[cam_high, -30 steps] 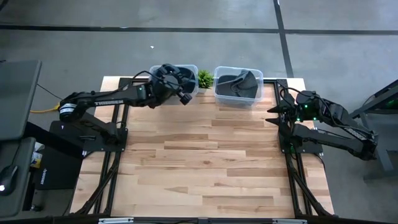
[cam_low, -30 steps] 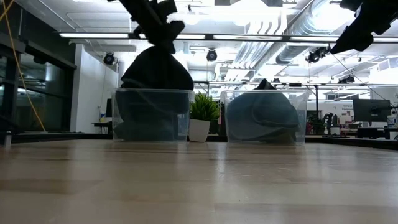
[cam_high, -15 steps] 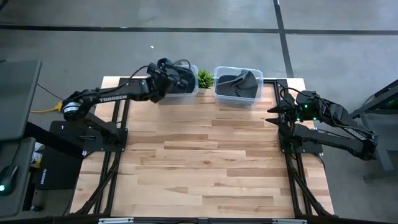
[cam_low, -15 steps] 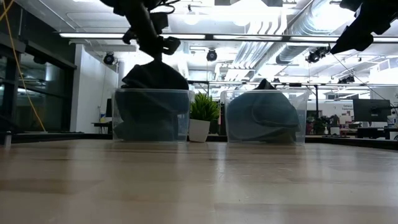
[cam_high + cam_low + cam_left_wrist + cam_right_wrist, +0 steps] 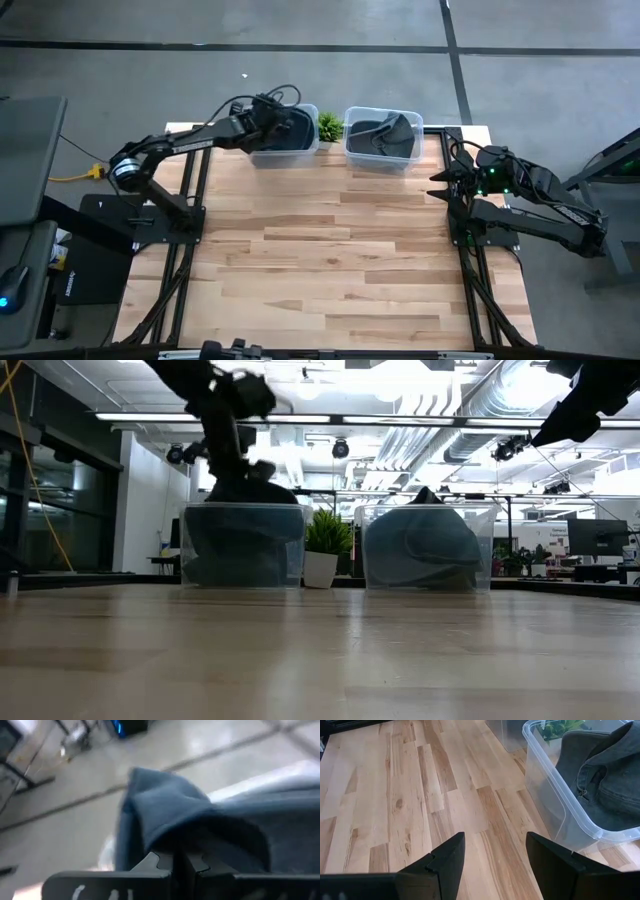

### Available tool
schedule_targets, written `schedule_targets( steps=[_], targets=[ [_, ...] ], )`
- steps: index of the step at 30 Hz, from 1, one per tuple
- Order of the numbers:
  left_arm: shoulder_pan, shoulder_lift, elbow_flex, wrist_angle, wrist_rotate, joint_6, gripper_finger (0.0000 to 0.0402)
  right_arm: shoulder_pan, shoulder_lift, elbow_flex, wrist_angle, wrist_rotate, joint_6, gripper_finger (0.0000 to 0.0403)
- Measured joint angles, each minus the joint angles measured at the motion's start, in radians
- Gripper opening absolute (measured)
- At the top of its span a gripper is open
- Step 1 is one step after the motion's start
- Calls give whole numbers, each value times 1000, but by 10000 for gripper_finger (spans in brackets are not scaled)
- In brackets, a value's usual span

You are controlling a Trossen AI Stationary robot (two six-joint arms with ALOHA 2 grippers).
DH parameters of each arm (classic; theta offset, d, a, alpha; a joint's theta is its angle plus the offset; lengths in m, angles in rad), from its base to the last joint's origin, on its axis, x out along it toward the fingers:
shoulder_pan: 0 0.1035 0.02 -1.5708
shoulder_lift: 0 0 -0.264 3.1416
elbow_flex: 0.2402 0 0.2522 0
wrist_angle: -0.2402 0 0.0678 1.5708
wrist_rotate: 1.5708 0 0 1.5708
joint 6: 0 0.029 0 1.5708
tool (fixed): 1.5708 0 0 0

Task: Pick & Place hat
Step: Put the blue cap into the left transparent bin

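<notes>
wooden table (image 5: 330, 250) carries two clear bins. left gripper (image 5: 268, 113), fingers clamped on the dark hat (image 5: 200, 825), hangs over the left bin (image 5: 283, 140); release remains. right gripper (image 5: 440, 180) waits, fingers apart, at the table's right edge.

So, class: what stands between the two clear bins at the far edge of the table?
A small potted plant stands between the left bin and the right bin. The low view shows it best; the high view shows it too.

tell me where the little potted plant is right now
In the high view the potted plant stands at the table's far edge, between the left bin and the right bin.
</notes>
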Motion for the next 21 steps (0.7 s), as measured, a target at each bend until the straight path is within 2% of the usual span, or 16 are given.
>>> schedule_targets(
  steps=[8, 21],
  targets=[
    [49, 80, -4, -63, 50, -94, 0, 0, 0, 0, 0, 3, 2, 205],
    [87, 205, -2, -18, 128, -121, 0, 0, 0, 0, 0, 7, 3, 205]
  ],
)
